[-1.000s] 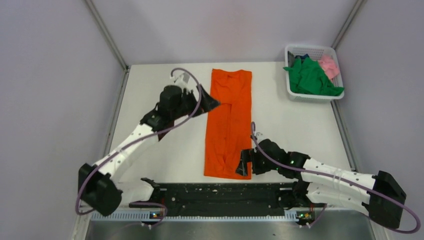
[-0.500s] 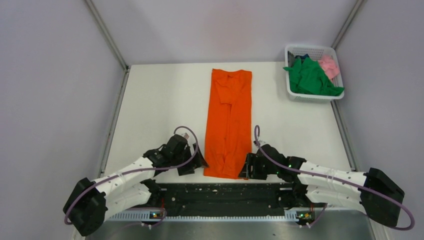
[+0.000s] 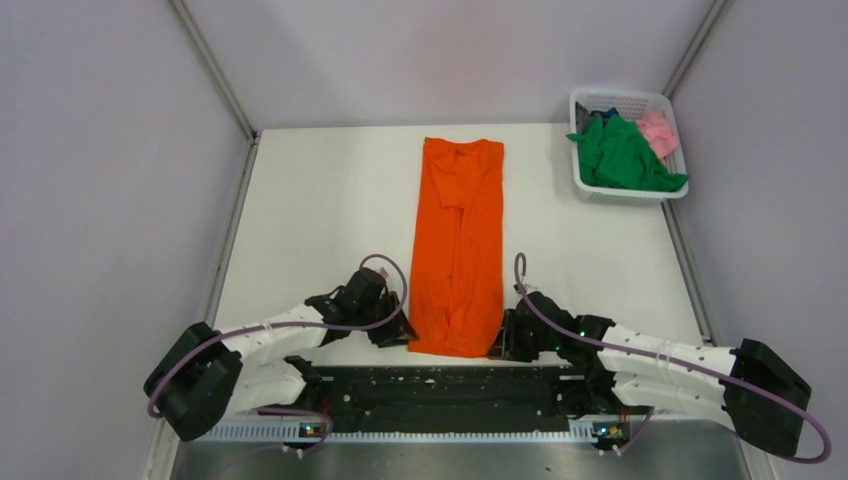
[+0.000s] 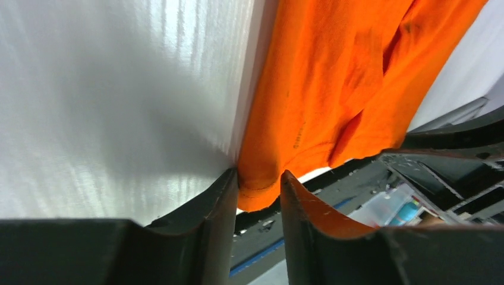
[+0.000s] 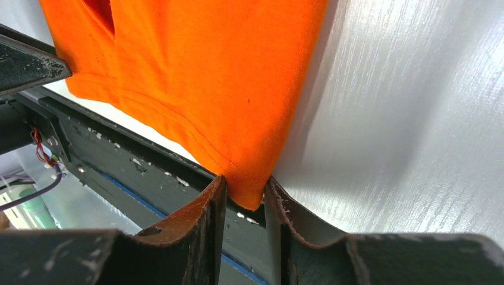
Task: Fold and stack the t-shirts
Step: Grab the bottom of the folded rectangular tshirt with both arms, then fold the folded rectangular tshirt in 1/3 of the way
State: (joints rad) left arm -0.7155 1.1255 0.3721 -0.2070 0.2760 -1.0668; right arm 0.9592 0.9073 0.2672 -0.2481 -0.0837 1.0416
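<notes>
The orange t-shirt point(image 3: 460, 240) lies as a long narrow strip down the middle of the white table point(image 3: 320, 200), sleeves folded in. My left gripper point(image 3: 401, 331) is at its near left corner and my right gripper point(image 3: 499, 342) at its near right corner. In the left wrist view the corner of the orange t-shirt point(image 4: 333, 77) hangs between my left gripper's point(image 4: 257, 175) narrowed jaws, with a gap still showing below it. The right gripper point(image 5: 245, 181) stands the same way around the other corner of the orange t-shirt point(image 5: 196, 71). The green t-shirt point(image 3: 625, 155) and pink t-shirt point(image 3: 660, 130) sit crumpled in the basket.
The white lattice basket point(image 3: 620, 97) stands at the far right corner of the table. A black base rail point(image 3: 440, 385) runs along the near edge just behind both grippers. Grey walls close in the table on the left, back and right.
The left arm swung from the shirt's far left side down to its near left corner. Both grippers' jaws narrowed around the shirt's near corners; the right gripper shifted slightly toward the edge.
</notes>
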